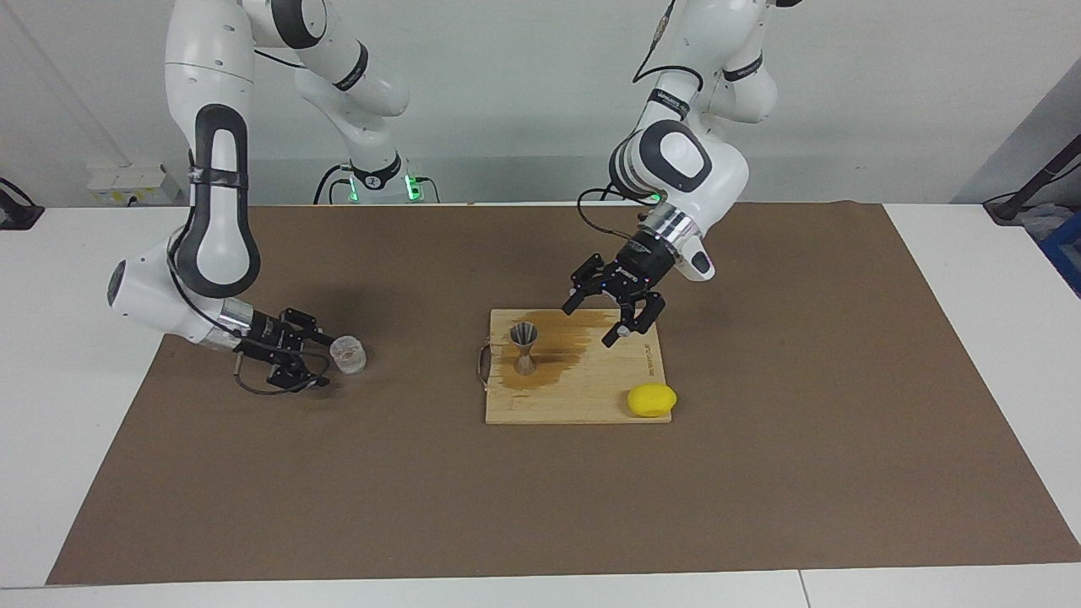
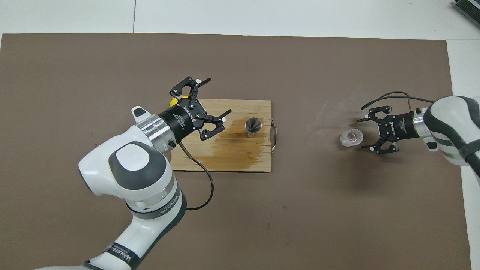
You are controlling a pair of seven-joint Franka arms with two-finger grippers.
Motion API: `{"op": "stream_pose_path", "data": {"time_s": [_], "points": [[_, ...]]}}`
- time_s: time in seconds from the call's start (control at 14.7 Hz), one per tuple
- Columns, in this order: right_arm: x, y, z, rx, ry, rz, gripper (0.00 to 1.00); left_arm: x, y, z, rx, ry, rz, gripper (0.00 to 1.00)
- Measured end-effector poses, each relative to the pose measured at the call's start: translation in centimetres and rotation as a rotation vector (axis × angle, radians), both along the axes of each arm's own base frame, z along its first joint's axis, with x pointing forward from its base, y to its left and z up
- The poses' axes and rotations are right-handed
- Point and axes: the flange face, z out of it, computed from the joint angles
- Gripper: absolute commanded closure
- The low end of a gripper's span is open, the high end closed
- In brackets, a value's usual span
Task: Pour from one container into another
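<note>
Currently the glass cup (image 1: 347,355) stands upright on the brown mat (image 1: 760,473) toward the right arm's end of the table, well apart from the wooden board (image 1: 583,397). The right gripper (image 1: 314,359) sits low just beside the cup, fingers spread wide and holding nothing; the cup lies just off the fingertips rather than between them. The steel jigger (image 1: 524,348) stands upright on the board, on a dark wet stain (image 1: 562,346). The left gripper (image 1: 610,319) hangs over the board beside the jigger, wide open and empty. A yellow object (image 1: 651,399) rests on the board's corner.
</note>
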Motion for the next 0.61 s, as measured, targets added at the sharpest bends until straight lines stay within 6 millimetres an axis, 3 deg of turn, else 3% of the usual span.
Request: {"op": "stream_pose_path", "data": {"time_s": [0.14,0.34,0.61], "points": [[0.0,0.0,-0.2,0.006,0.001,-0.002,0.08,1.6,1.8,0.5,0.039,-0.050,-0.074,0.00],[-0.1,0.1,-0.5,0.017,0.000,-0.013,0.08,4.3,6.6,1.2,0.101,-0.106,-0.209,0.00],[0.2,1.4,-0.9,0.043,-0.019,-0.016,0.07,4.9,11.1,1.8,0.350,-0.136,-0.537,0.00]]}}
